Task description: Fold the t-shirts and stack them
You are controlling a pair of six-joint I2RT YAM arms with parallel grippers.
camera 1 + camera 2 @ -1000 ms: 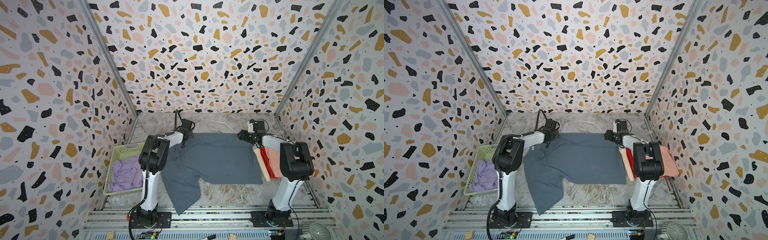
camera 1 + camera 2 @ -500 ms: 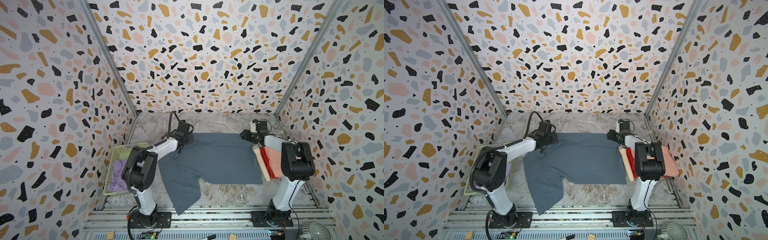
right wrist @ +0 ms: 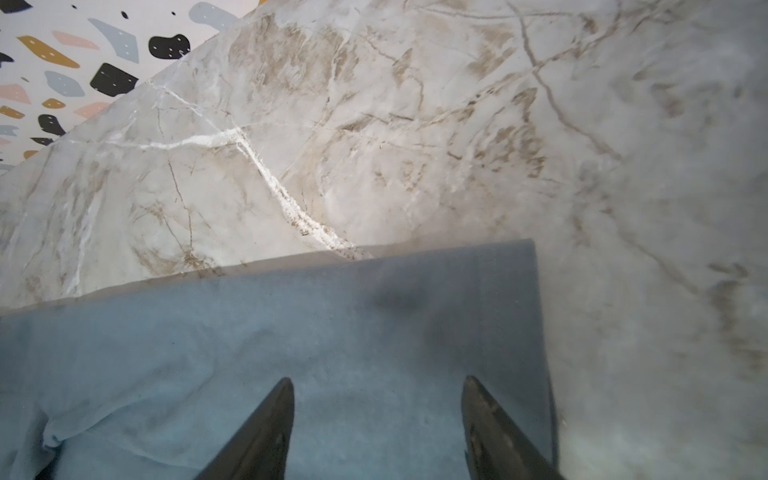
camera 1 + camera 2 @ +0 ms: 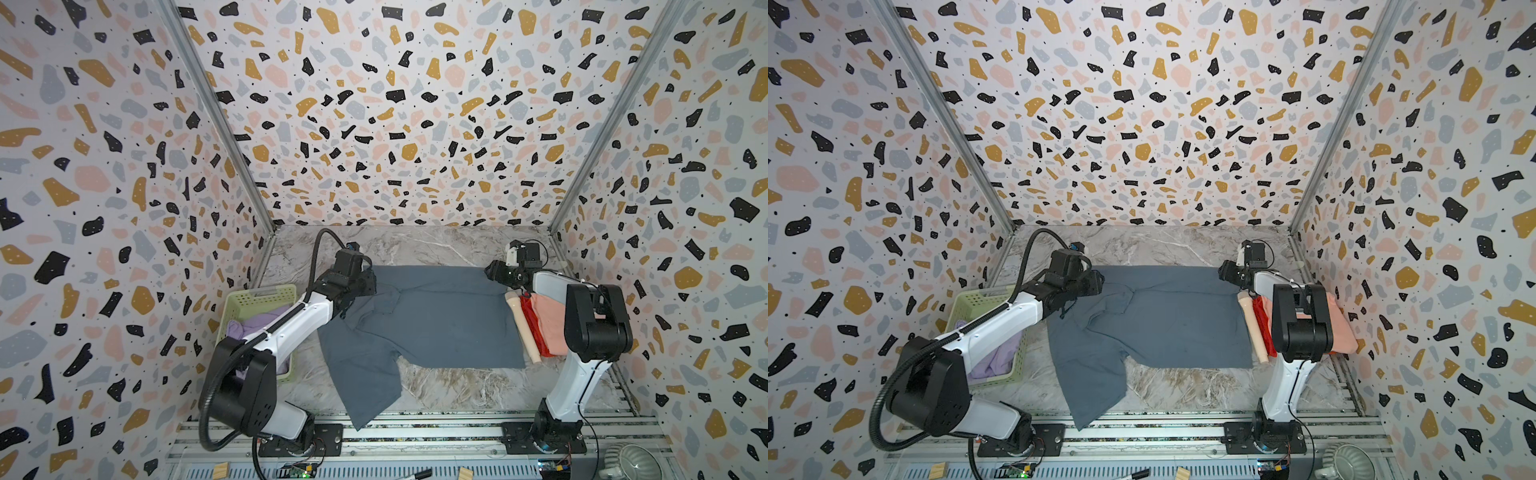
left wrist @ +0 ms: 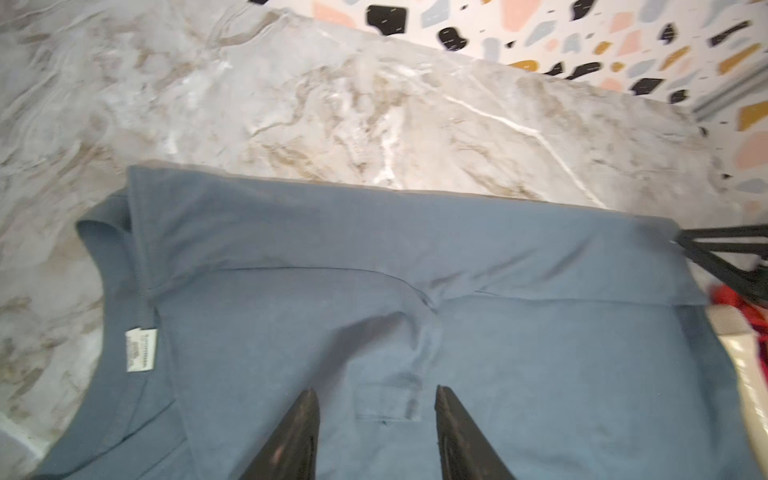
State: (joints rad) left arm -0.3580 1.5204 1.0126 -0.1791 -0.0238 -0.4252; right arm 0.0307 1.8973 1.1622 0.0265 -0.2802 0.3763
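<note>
While basket (image 4: 262, 291) holds lilac t-shirt (image 4: 248, 325), left end effector (image 5: 375, 390) gapes; right end effector (image 3: 378, 379) gapes

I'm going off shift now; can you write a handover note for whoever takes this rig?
Both open: left gripper above the blue-grey shirt near its collar, right gripper above its far right corner.
The blue-grey shirt lies spread on the table, only its far edge folded over.
Folded at right: red shirt, salmon pink shirt. In the basket, crumpled: lilac shirt.
Left: finish blue-grey, stack it, then lilac.
</note>
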